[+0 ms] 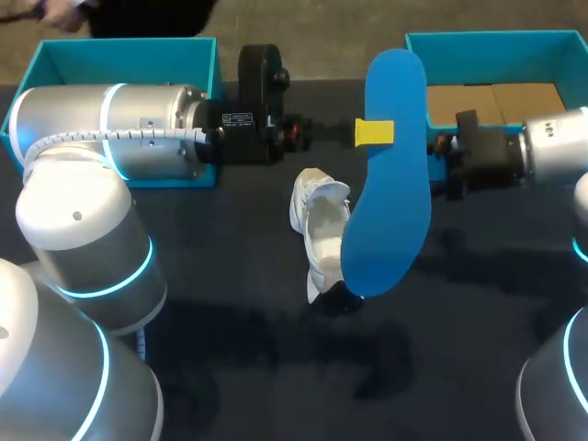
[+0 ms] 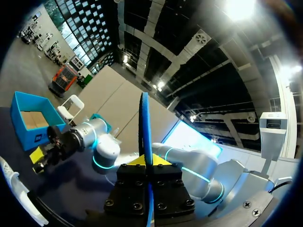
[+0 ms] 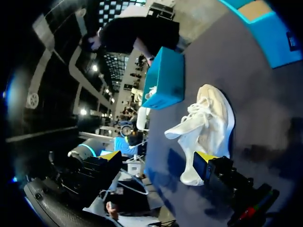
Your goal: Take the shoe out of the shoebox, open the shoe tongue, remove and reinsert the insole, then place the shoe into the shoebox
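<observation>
— Holding the insole (image 1: 390, 202) upright, is the left gripper (image 1: 373, 133) secure?
— Its fingers pinch the blue sole by its long side edge, above the shoe (image 1: 322, 234), which lies on the table (image 1: 230, 367). Gripped there, it could swing or slip.
— And the right gripper (image 3: 158, 158)?
— Spread wide, empty, beside the shoe. Unless it steadies the shoe, pushing the insole in may shove it away.

I'm looking at a table (image 1: 276, 367) covered in dark cloth. A white shoe (image 1: 322, 234) lies near its middle. A teal box (image 1: 129, 43) sits at the far left corner and a second teal box (image 1: 496, 39) at the far right corner, both well apart from the shoe.
</observation>
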`<state>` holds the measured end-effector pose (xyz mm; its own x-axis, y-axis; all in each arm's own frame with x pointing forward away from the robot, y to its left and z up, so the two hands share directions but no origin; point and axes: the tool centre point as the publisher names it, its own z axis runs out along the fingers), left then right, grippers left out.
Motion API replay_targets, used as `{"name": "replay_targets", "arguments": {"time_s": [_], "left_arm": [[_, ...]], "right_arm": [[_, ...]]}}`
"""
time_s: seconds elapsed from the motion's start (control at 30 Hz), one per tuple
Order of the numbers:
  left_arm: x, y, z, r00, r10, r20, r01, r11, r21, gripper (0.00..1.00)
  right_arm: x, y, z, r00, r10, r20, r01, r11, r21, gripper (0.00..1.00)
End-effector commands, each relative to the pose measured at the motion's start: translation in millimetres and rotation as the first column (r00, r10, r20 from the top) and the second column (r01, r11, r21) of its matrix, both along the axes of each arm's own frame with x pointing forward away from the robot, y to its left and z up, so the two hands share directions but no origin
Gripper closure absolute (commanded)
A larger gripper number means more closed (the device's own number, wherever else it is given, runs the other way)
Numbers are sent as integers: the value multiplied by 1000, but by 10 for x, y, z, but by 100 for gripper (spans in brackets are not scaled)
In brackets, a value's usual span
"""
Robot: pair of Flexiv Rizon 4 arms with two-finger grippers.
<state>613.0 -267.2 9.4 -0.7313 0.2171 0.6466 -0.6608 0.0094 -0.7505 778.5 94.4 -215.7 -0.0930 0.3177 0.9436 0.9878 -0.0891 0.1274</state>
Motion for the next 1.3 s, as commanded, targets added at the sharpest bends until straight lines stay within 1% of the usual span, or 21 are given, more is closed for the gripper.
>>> {"name": "replay_targets", "arguments": {"time_s": [0.03,0.1,0.17,0.2,0.33,0.37,0.4,0.43,0.57,0.6,0.63,1.07,1.13,1.17,1.2,1.27,1.3], "left_arm": [[34,55,-91,995,3,104,-4,1000,9,100],[75,84,-137,979,7,204,-10,1000,11,100],[133,111,-167,961,27,275,-28,1000,-2,100],[170,122,-183,941,36,337,-36,999,-6,100],[279,163,-254,872,71,484,-47,997,-61,100],[299,171,-271,843,77,533,-43,996,-76,100],[312,179,-289,830,70,553,-39,997,-67,100],[336,197,-326,786,65,615,-25,997,-74,100],[384,239,-401,684,76,726,-17,996,-88,100],[398,252,-413,653,96,751,-13,993,-115,100],[409,262,-416,661,125,740,-29,989,-142,100],[409,262,-416,661,125,740,-29,989,-142,100],[409,262,-416,661,125,740,-29,989,-142,100],[409,262,-416,661,125,740,-29,989,-142,100],[427,272,-465,638,142,757,-38,987,-153,100],[460,292,-549,561,142,816,-10,986,-165,100],[475,298,-560,559,178,810,-21,979,-201,100]], "right_arm": [[-113,-156,206,1000,7,-4,-7,998,55,0],[-128,-161,278,1000,15,-2,-15,998,68,0],[-137,-154,331,1000,29,3,-29,998,63,0],[-140,-150,349,999,31,9,-32,998,62,0],[-131,-166,382,1000,20,22,-22,997,80,0],[-128,-171,384,1000,18,21,-20,996,81,0],[-126,-174,387,1000,15,19,-16,996,84,0],[-124,-180,399,1000,14,19,-15,996,89,0],[-135,-192,448,1000,8,15,-10,995,95,0],[-143,-193,470,1000,5,24,-7,995,95,0],[-143,-193,470,1000,5,24,-7,995,95,0],[-143,-193,470,1000,5,24,-7,995,95,0],[-154,-198,501,1000,-11,6,10,992,125,0],[-157,-199,518,1000,-12,-17,14,992,127,0],[-157,-204,543,1000,-14,-28,17,993,117,0],[-158,-205,609,999,-10,-48,16,993,120,0],[-162,-205,638,998,-8,-59,15,993,116,0]]}}
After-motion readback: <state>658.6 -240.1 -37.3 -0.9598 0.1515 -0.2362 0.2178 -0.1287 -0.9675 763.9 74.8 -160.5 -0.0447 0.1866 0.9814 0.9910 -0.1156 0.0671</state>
